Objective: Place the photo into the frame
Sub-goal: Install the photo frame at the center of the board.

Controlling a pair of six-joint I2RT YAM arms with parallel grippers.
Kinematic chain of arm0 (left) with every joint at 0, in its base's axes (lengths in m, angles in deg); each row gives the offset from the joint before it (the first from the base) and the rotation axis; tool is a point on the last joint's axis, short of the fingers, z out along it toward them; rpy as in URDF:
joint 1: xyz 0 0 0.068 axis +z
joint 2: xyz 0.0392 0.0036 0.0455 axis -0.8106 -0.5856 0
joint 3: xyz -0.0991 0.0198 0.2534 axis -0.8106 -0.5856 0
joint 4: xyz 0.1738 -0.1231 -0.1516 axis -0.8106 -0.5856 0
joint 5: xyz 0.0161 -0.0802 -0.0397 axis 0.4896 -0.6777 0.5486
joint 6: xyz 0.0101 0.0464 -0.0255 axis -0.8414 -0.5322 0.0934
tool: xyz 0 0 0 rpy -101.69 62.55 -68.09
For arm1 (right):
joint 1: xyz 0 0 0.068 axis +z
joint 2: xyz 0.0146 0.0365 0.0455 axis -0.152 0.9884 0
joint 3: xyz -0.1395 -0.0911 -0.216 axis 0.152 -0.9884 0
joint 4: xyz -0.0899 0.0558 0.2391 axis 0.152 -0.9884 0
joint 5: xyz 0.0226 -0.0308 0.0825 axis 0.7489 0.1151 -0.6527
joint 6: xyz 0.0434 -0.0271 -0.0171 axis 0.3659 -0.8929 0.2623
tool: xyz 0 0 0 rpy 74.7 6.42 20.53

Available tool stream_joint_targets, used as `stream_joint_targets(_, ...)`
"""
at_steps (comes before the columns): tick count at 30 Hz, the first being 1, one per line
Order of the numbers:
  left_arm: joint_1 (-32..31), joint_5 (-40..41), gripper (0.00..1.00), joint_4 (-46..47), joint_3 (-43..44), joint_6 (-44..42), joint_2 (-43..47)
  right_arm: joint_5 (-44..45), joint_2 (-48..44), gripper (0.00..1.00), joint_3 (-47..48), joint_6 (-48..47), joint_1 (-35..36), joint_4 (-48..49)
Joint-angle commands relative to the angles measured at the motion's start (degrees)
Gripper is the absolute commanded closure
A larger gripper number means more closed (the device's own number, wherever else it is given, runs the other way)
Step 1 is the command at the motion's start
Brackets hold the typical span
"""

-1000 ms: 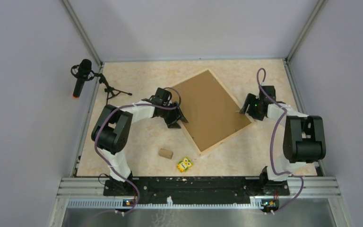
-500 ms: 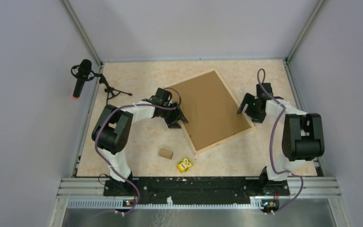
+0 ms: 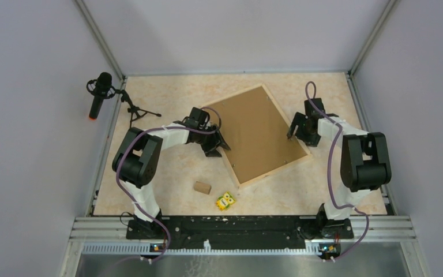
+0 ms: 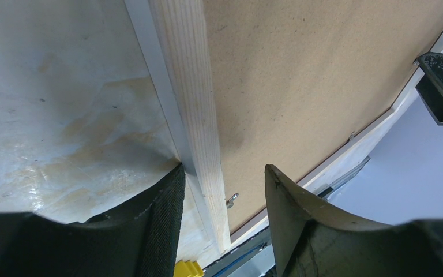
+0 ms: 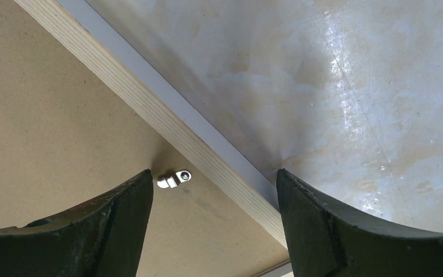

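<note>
Grey walls close in a marbled beige counter [image 3: 167, 98], with both arms reaching out from its near edge. Near the middle of it lies the frame [image 3: 274, 169], face down and turned at an angle, one corner pointing to the far wall. Its pale wood strips run around a plain brown backing board [image 3: 254, 133] that fills the opening.

At the frame's left side sits the left gripper [image 3: 219, 147], low to the counter. From its wrist camera, its fingers [image 4: 161, 225] stand apart and straddle the wood strip: one meets the strip's outer edge on the counter side, the other stands over the board with a gap between it and the strip. They are not clamped on it.

Over the frame's right side is the right gripper [image 3: 294, 131]. Its fingers [image 5: 109, 225] are spread wide, one above the board and the other above bare counter, with the strip running diagonally between them. A small metal turn clip [image 5: 173, 178] lies on the board just inside the strip, beside the board-side finger.

Nearer the arms' bases, close to the frame's near corner, lie a small brown block [image 3: 202, 187] and a yellow-green owl toy [image 3: 225, 201]. A black microphone [image 3: 98, 95] on a small tripod stands at the far left edge.
</note>
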Motion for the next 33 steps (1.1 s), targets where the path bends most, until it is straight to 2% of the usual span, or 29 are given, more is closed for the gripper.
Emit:
stream_joint_targets(1, -0.32, -1.12, 0.43, 2.81, 0.44, 0.46, -0.10, 3.19, 2.11, 0.25, 0.33, -0.56, 1.74, -3.70)
stream_joint_targets(8, -0.31, -0.94, 0.43, 2.77, 0.27, 0.70, 0.51, 2.70, 2.70, 0.32, 0.47, -1.74, 2.71, -4.53)
stream_joint_targets(16, -0.32, -1.07, 0.44, 2.73, 0.35, 0.62, 0.88, 0.75, 1.17, 0.55, -0.52, -3.98, 2.79, -5.13)
stream_joint_targets(22, -0.32, -1.58, 0.44, 3.08, 0.27, 0.71, 0.92, 2.27, 0.76, 0.66, -0.33, -6.96, 2.79, -5.78)
stream_joint_targets(24, -0.32, -1.73, 0.45, 3.25, 0.25, 0.71, 0.84, 2.09, 0.70, 0.63, 0.34, -7.45, 2.81, -6.16)
stream_joint_targets(26, -0.32, -2.22, 0.45, 3.45, 0.18, 0.79, 0.70, 2.28, 0.39, 0.52, 1.38, -7.21, 2.79, -6.73)
stream_joint_targets(29, -0.32, -2.55, 0.45, 3.76, 0.18, 0.79, 0.61, 1.85, -0.66, 0.42, 2.67, -6.02, 2.79, -6.46)
stream_joint_targets(33, -0.32, -3.00, 0.45, 3.89, 0.26, 0.79, 0.63, -0.12, -1.34, 0.37, 3.38, -5.85, 2.85, -5.62)
